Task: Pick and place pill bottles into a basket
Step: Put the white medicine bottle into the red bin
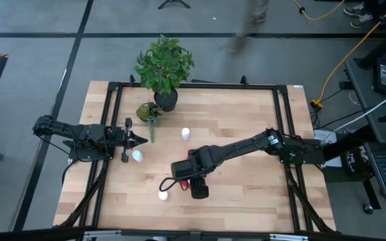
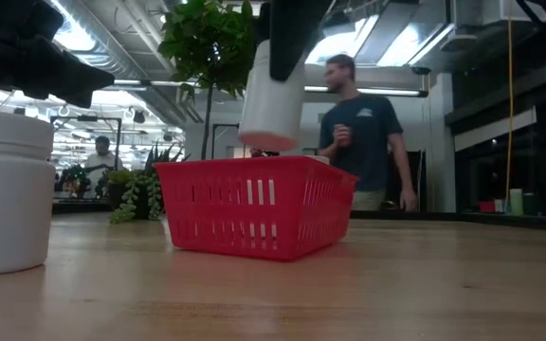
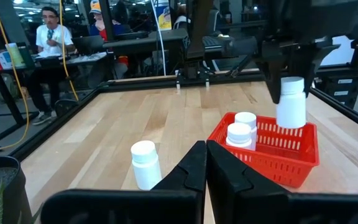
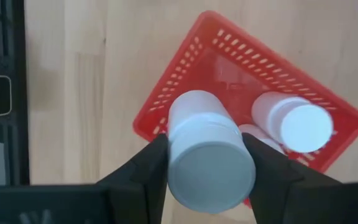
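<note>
A small white pill bottle [image 4: 207,155] hangs in the air directly above a red latticed basket [image 2: 254,213], pinched between the two dark fingers [image 4: 140,171] of the right gripper [image 4: 207,165]; its jaws are closed snugly on the bottle's body, just below the cap. The bottle's base sits a little above the basket's rim, not yet inside. Two more white bottles [image 3: 241,129] already stand upright in the basket, side by side at one end. The basket rests on the wooden table [image 1: 246,187], toward its front, mostly hidden from overhead by the right arm, which reaches in from the table's right side.

Three other bottles stand loose on the table: one [image 1: 163,195] just beside the basket at the front, one [image 1: 137,155] near the tip of the left gripper [image 1: 141,140], and one [image 1: 185,133] further back toward the centre. The left gripper waits over the table's left side, its fingers pressed together and holding nothing. A leafy potted plant [image 1: 164,67] stands at the table's back edge. A person [image 2: 363,133] stands in the room beyond.
</note>
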`<action>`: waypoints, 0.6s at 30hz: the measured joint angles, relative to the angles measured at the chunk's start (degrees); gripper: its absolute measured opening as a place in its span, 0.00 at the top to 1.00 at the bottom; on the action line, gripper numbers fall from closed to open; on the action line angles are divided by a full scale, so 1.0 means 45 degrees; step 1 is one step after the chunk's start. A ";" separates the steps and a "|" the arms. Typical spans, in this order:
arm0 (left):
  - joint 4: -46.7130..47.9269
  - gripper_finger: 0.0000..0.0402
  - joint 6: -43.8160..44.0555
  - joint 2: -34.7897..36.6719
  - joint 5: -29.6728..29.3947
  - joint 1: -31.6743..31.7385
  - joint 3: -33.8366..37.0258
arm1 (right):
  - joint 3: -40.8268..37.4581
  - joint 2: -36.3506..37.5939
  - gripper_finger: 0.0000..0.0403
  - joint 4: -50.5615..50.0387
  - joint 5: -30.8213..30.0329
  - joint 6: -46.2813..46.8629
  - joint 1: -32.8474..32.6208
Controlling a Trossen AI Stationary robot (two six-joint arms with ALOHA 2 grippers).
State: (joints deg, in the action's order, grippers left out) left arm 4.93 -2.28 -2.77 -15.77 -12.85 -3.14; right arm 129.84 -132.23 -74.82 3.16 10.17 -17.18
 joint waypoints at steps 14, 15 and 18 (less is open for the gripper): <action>0.0003 0.99 0.0000 -0.0004 0.0000 -0.0001 0.0001 | -0.0005 -0.0791 0.60 0.0776 0.0510 -0.1093 0.0805; -0.0036 0.99 0.0000 -0.0004 0.0000 0.0001 0.0005 | -0.0005 -0.0818 0.60 0.0759 0.0533 -0.1142 0.0865; -0.0005 0.98 0.0000 0.0001 0.0000 0.0001 0.0005 | 0.0000 -0.1026 0.60 0.0831 0.0573 -0.1419 0.0965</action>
State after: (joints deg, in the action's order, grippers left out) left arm 4.91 -2.28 -2.76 -15.77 -12.84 -3.11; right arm 129.84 -136.84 -71.08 5.74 3.79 -12.84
